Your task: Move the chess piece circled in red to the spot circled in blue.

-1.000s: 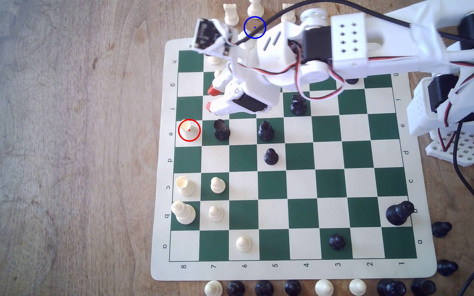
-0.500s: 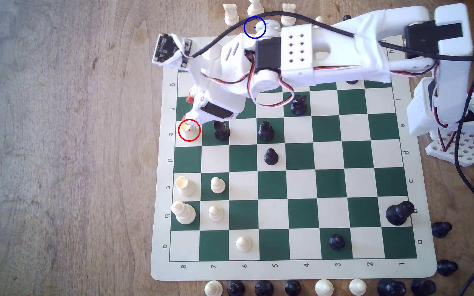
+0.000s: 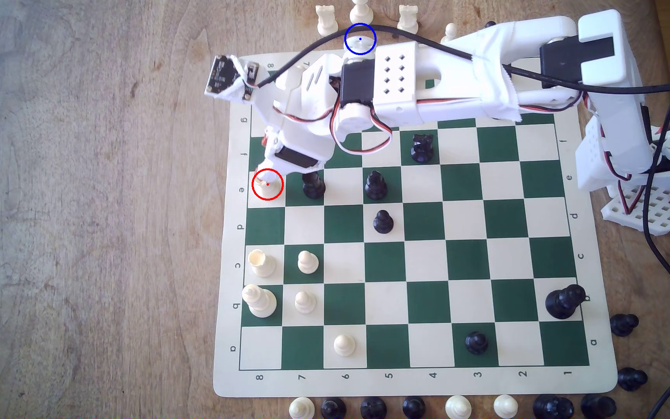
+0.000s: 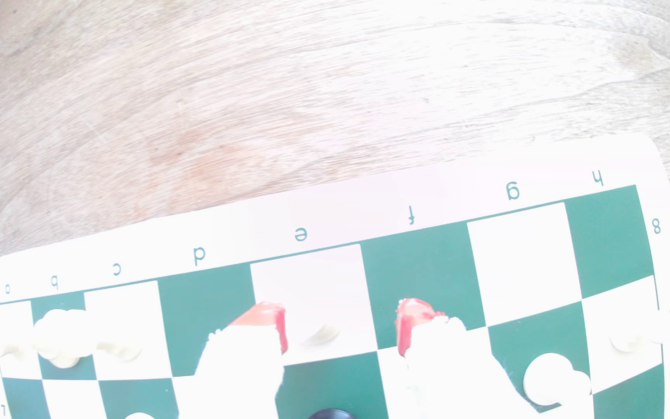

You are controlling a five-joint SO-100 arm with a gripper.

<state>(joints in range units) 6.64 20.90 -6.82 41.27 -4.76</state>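
The chess piece circled in red (image 3: 261, 184) is a cream piece with a notched top, standing on the light square e8 at the board's left edge in the exterior view. One white finger partly covers it. My gripper (image 3: 264, 158) hangs open right over it. In the washed-out wrist view the cream piece (image 4: 321, 334) shows between the two red fingertips (image 4: 275, 322), and the gripper (image 4: 341, 326) is apart from it on both sides. The spot circled in blue (image 3: 369, 32) lies on the wood beyond the board's far edge, mostly covered by the arm's wrist hub.
A black notched piece (image 3: 312, 184) stands one square to the exterior view's right of the circled piece. Other black pieces (image 3: 375, 185) stand further right. Cream pieces (image 3: 359, 12) line the wood just behind the blue circle. The arm's black cable (image 3: 317, 42) crosses there.
The arm has swung toward the exterior view's left and dropped, bringing the open gripper from above f7 to over the circled piece. The wrist hub now covers the blue circle. No piece has moved.
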